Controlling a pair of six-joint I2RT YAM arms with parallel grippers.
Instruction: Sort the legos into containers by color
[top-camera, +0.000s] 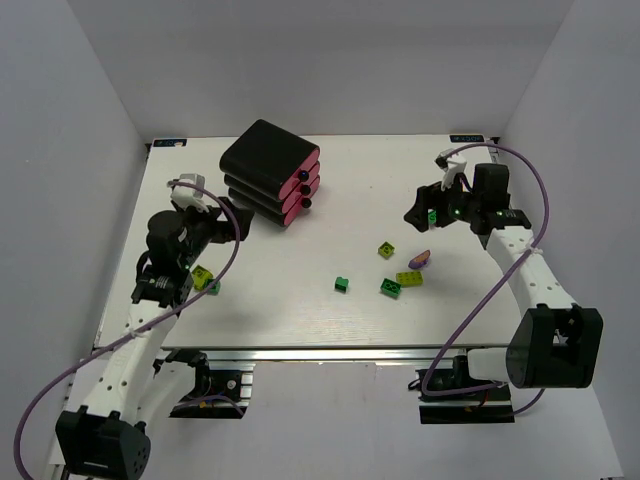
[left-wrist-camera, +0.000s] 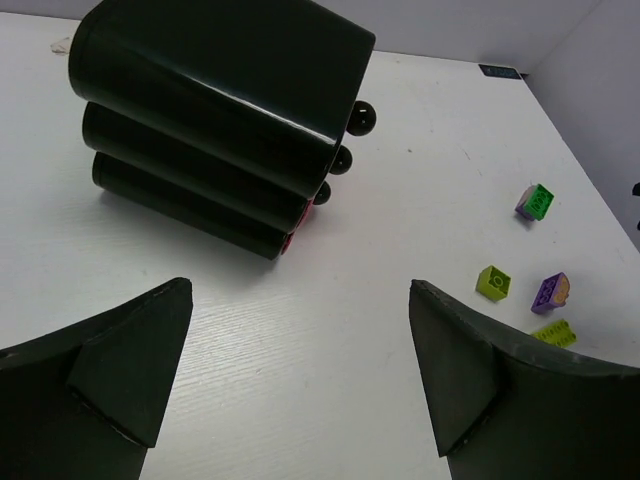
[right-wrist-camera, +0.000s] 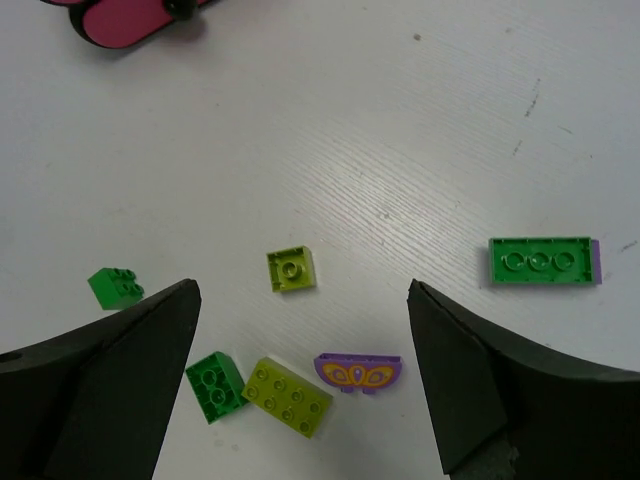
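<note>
The containers are three stacked pink-fronted drawers (top-camera: 270, 172) in a black casing, all shut; they also show in the left wrist view (left-wrist-camera: 220, 120). My left gripper (top-camera: 236, 222) (left-wrist-camera: 300, 295) is open and empty, just left of the casing. My right gripper (top-camera: 419, 211) (right-wrist-camera: 300, 305) is open and empty above the loose legos: a small yellow-green brick (right-wrist-camera: 291, 269), a purple arch piece (right-wrist-camera: 357, 371), a long yellow-green brick (right-wrist-camera: 288, 397), two dark green bricks (right-wrist-camera: 214, 386) (right-wrist-camera: 115, 288), and a green-on-purple piece (right-wrist-camera: 543, 261).
A yellow-green brick (top-camera: 202, 275) and a green brick (top-camera: 213, 288) lie beside my left arm. White walls close in the table (top-camera: 300, 320) on three sides. The right arm's cable (top-camera: 520, 160) loops above the table's right edge.
</note>
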